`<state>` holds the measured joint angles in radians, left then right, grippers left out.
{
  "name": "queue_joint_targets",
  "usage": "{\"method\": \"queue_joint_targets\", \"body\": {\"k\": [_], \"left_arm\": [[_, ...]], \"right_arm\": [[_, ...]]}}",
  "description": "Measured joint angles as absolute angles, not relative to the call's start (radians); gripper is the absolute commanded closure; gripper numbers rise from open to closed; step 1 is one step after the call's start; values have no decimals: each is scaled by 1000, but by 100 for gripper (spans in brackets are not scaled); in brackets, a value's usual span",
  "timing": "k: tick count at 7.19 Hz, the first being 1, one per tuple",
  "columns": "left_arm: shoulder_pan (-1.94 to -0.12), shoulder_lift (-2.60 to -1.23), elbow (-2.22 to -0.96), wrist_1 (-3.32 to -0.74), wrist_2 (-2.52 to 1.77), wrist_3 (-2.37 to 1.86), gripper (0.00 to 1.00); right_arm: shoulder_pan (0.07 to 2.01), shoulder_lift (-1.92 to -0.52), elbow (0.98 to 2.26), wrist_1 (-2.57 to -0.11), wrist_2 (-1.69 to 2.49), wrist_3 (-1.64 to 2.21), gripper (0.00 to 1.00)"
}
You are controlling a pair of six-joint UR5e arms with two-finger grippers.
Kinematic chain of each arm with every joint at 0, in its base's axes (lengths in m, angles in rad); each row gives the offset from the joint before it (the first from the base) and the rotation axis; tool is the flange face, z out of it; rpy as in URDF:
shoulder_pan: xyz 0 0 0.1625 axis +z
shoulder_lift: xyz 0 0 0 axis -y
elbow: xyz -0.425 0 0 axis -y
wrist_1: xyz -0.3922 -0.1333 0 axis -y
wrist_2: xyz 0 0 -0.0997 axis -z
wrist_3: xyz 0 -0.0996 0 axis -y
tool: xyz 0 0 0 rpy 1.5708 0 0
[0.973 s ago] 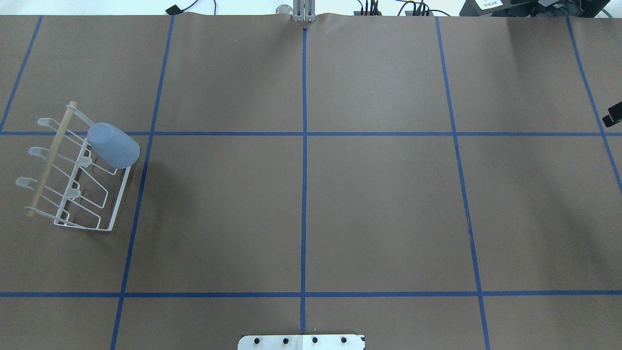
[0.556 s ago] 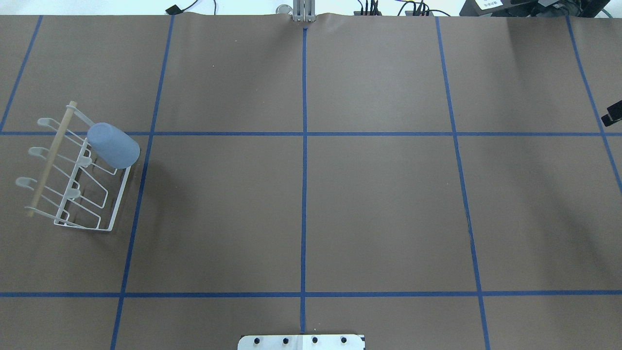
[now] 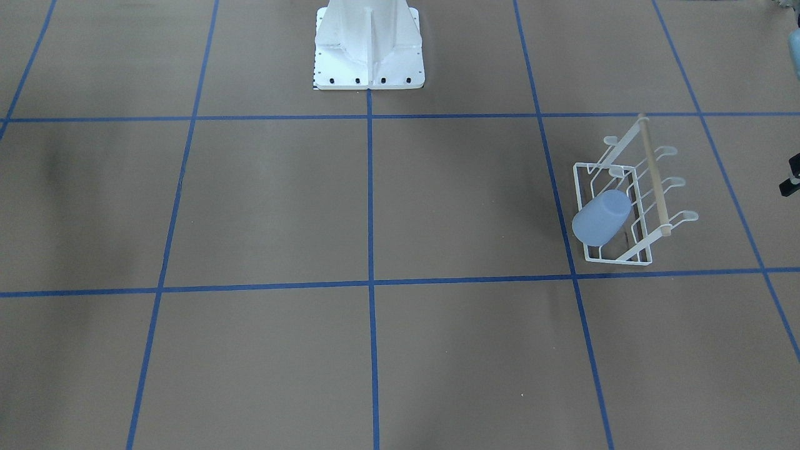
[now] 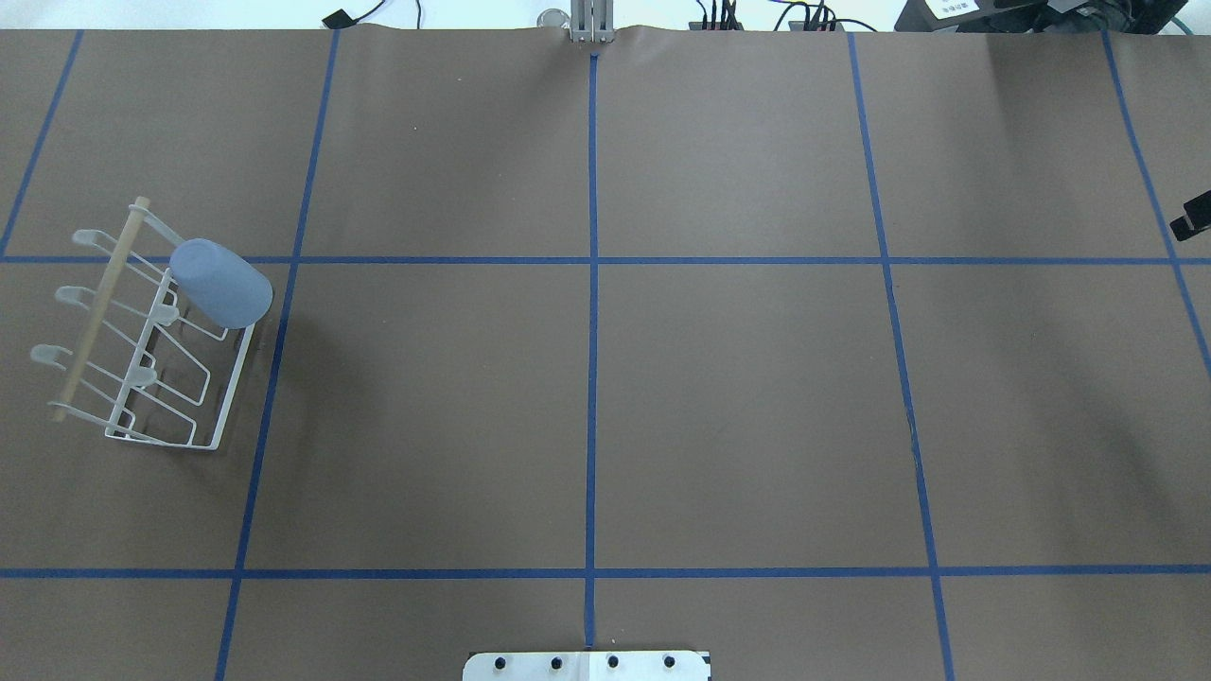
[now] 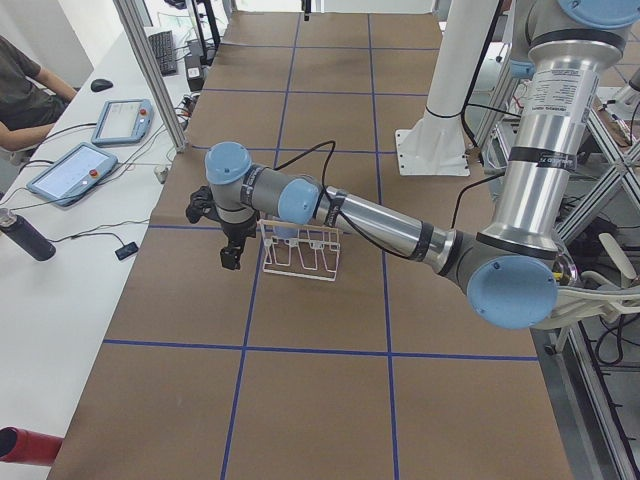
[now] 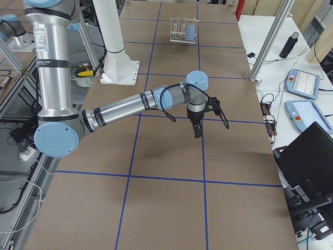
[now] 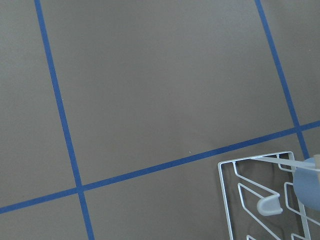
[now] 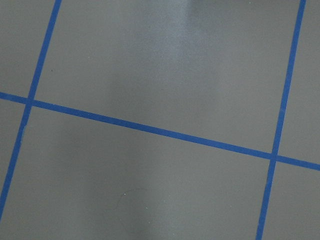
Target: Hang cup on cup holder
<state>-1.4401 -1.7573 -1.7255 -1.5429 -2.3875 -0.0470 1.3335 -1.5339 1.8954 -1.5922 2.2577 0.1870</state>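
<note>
The pale blue cup (image 4: 220, 282) hangs mouth-down on a far peg of the white wire cup holder (image 4: 140, 352), which stands at the table's left end. Both also show in the front view, cup (image 3: 601, 217) and cup holder (image 3: 650, 187). The left wrist view catches the cup holder's corner (image 7: 260, 200) and the cup's edge (image 7: 307, 186). My left gripper (image 5: 231, 255) hovers beside the cup holder, clear of it. My right gripper (image 6: 197, 128) hangs over bare table far on the right, a sliver of it at the overhead view's edge (image 4: 1192, 218). I cannot tell whether either is open or shut.
The white robot pedestal (image 3: 369, 47) stands at the table's near middle. Blue tape lines (image 4: 592, 331) divide the brown mat into squares. A side table with tablets (image 5: 90, 165) and a seated person lies beyond the far edge.
The sliver of the right gripper at the overhead view's right edge has shifted slightly toward the far side. Cup and cup holder have not moved.
</note>
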Motion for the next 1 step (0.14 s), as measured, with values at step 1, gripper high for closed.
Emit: {"method": "queue_joint_targets", "body": {"k": [1], "left_arm": [[-1440,-1759,-1725,-1543,-2388,-47,2]], "right_arm": [[1337,-1534,1896,-1592,2256,187,0]]}}
